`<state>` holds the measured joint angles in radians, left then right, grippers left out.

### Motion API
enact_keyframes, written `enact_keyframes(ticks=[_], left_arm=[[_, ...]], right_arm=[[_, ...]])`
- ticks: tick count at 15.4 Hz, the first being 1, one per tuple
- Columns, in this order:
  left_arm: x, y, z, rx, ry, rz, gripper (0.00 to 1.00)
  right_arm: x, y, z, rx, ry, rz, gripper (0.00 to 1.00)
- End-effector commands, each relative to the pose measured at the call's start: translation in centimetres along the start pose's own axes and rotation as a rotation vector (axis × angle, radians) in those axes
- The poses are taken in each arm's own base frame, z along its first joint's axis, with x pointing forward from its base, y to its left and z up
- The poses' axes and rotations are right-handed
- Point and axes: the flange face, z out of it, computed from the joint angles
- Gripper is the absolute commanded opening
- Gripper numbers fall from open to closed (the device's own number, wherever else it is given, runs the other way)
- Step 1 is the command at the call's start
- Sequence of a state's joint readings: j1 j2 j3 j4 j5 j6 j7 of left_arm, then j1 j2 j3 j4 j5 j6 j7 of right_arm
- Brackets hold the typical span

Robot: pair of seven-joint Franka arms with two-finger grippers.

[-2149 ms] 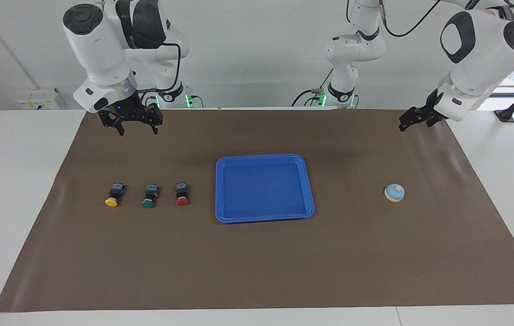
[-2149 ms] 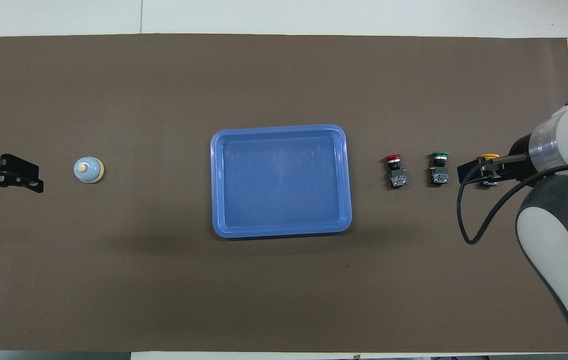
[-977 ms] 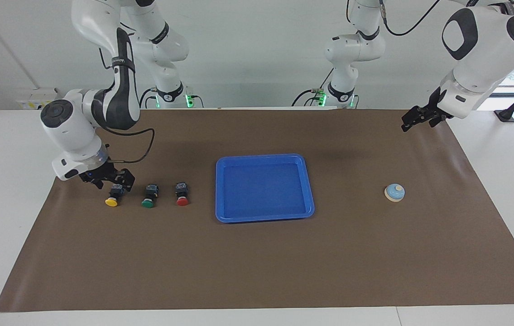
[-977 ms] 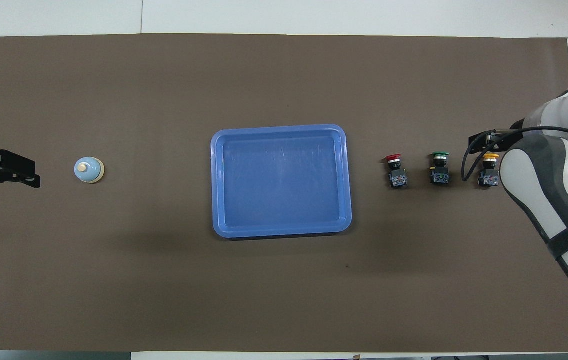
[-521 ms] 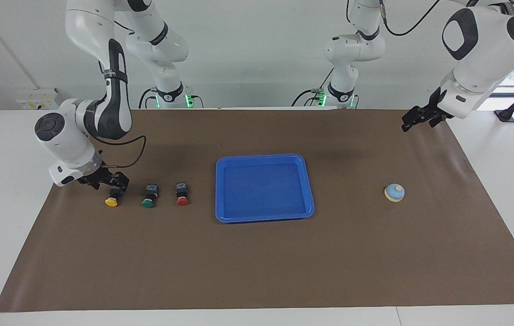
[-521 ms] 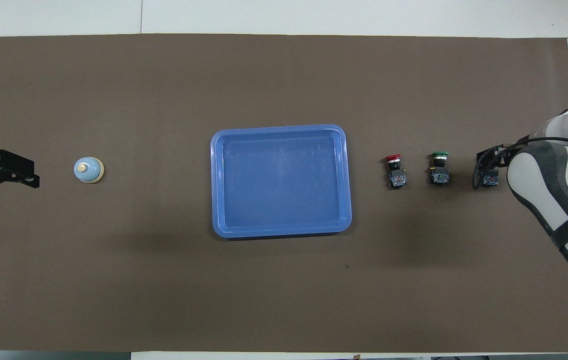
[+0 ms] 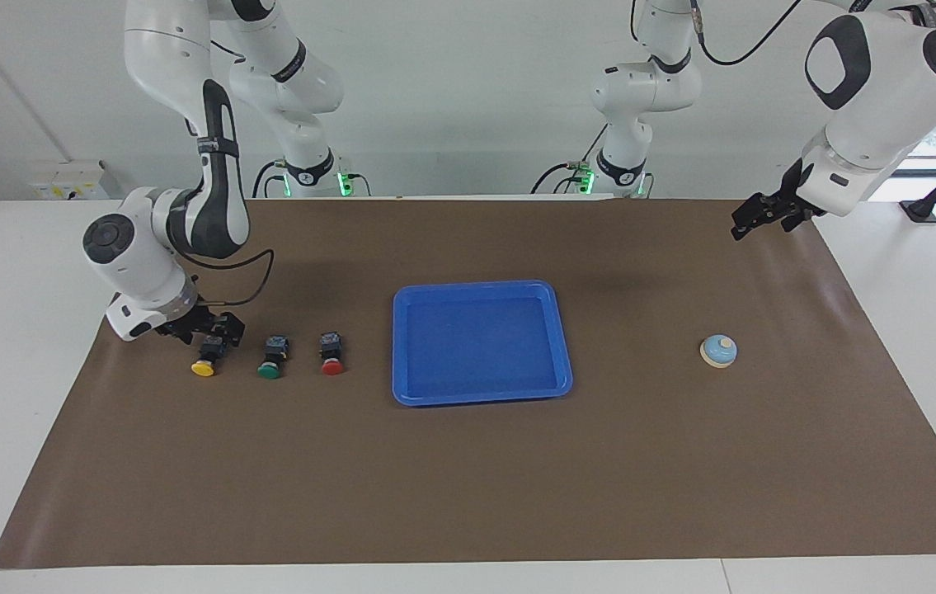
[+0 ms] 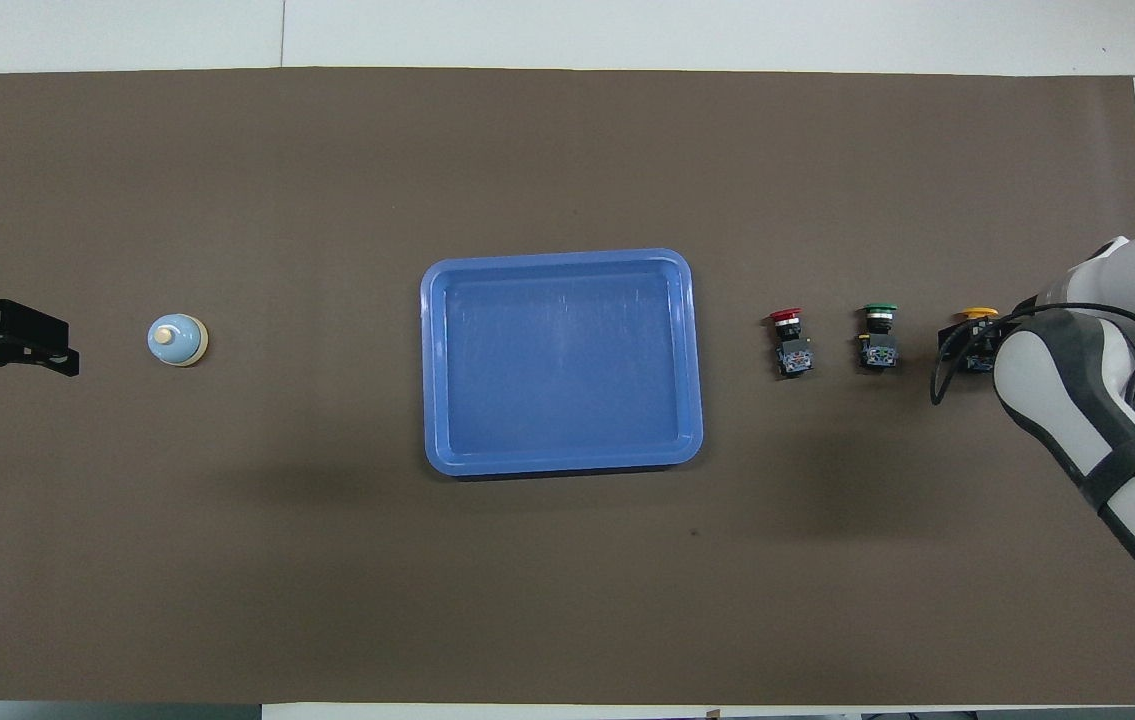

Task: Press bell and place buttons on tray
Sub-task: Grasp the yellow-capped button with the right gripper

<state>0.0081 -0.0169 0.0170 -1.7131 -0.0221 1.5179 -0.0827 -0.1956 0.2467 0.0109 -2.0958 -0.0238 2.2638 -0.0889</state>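
While your right claw [image 7: 205, 333] sits low at the yellow button [image 7: 205, 360], the step in hand reads as the first pickup: you are about to take that button for the tray [image 7: 402, 346]. Its fingers stand apart around the button's black body, not yet clamped, so the next move calls for closing squarely on the blocky body rather than the round cap, then lifting straight up before carrying it across.

That button is the one closest to the desk's short edge at the right arm's end, in a row with the green button [image 7: 271, 360] and the red button [image 7: 331, 356]; red lies just beside the tray. You must pass over both, so lift high enough to avoid knocking them.

Sitting mid-desk, the tray holds nothing yet. Your left claw [image 7: 756, 216], fingers apart, waits in the air over the middle of the brown mat's short edge by its own base; the bell [image 7: 718, 351] lies well apart from it, unpressed by my judgement.
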Motion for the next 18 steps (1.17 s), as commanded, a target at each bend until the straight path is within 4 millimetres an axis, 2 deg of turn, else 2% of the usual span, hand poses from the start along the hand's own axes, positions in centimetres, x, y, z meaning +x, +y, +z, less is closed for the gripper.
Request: enact_keyframes(ticks=[1, 2, 7, 8, 11, 13, 16, 18], left_arm=[[-0.3, -0.1, -0.5, -0.011, 0.016, -0.010, 1.00], [-0.3, -0.1, -0.5, -0.011, 0.016, -0.010, 1.00], [-0.3, -0.1, -0.5, -0.011, 0.016, -0.010, 1.00], [-0.3, -0.1, -0.5, -0.011, 0.016, -0.010, 1.00], [-0.3, -0.1, -0.5, -0.011, 0.016, -0.010, 1.00], [-0.3, -0.1, -0.5, -0.011, 0.016, -0.010, 1.00], [-0.3, -0.1, -0.5, -0.011, 0.016, -0.010, 1.00], [-0.3, -0.1, -0.5, -0.011, 0.016, -0.010, 1.00]], right_arm=[[-0.7, 0.4, 0.6, 0.004, 0.030, -0.018, 0.99], [-0.9, 0.4, 0.9, 0.004, 0.033, -0.012, 0.91], [-0.8, 0.4, 0.8, 0.003, 0.044, -0.022, 0.07], [-0.6, 0.4, 0.6, 0.001, 0.050, -0.028, 0.00], [0.4, -1.5, -1.4, -0.001, 0.068, -0.057, 0.00], [1.2, -5.5, -3.1, -0.004, 0.070, -0.118, 0.00], [1.8, -14.3, -5.6, -0.005, 0.091, -0.150, 0.00], [0.4, -22.4, -6.1, -0.002, 0.106, -0.180, 0.00]])
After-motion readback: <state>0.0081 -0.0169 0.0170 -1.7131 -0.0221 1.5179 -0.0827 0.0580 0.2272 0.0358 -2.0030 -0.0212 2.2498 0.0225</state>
